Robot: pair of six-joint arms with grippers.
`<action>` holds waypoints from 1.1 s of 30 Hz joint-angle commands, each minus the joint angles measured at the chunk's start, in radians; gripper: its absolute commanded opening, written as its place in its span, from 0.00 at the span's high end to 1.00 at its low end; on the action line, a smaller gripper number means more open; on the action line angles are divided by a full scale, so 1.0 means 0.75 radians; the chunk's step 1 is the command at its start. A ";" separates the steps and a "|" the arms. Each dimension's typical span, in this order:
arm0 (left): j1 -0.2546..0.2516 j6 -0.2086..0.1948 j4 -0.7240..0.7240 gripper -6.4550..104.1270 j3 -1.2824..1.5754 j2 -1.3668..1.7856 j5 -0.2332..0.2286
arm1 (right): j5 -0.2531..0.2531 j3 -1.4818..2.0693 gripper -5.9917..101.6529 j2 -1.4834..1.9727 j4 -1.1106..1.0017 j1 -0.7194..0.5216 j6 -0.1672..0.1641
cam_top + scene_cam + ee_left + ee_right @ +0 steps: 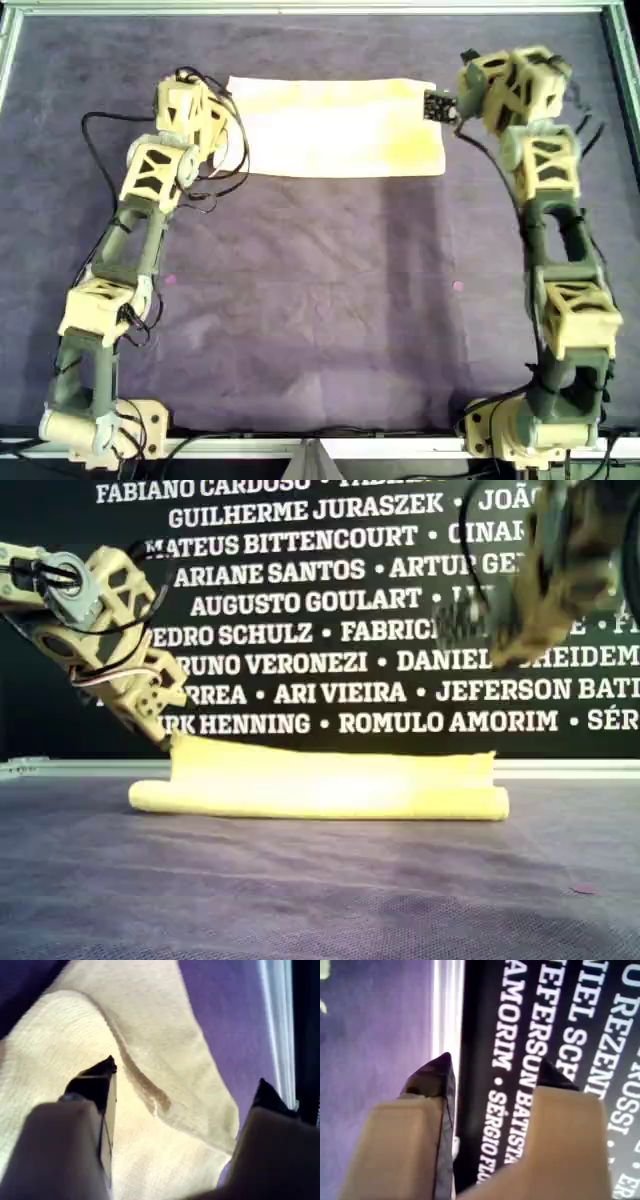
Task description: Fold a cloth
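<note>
Matt woven cloth (335,128), felt-like mat (320,300)

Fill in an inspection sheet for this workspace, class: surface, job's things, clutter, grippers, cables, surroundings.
Surface: purple mat, wrinkled.
Job's things: cloth, pale yellow, folded into a strip near the overhead view's top.
Clutter: nothing seen.
Grippers: left gripper open over the cloth's end, holding nothing; right gripper open, empty, facing the banner.
Cables: black wires looping off the left arm.
Surroundings: metal frame; black banner with white names.
</note>
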 commanded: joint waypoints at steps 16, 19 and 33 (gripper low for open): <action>-0.033 -0.247 0.282 0.08 -0.145 0.264 -0.006 | -0.010 -0.074 0.17 0.456 0.626 0.016 -0.008; -0.039 -0.389 0.605 0.08 -0.139 0.425 -0.004 | -0.010 -0.074 0.17 0.511 0.806 0.016 -0.008; 0.002 -0.452 1.154 0.08 -0.133 1.107 -0.006 | -0.010 0.020 0.17 1.231 1.329 -0.008 -0.102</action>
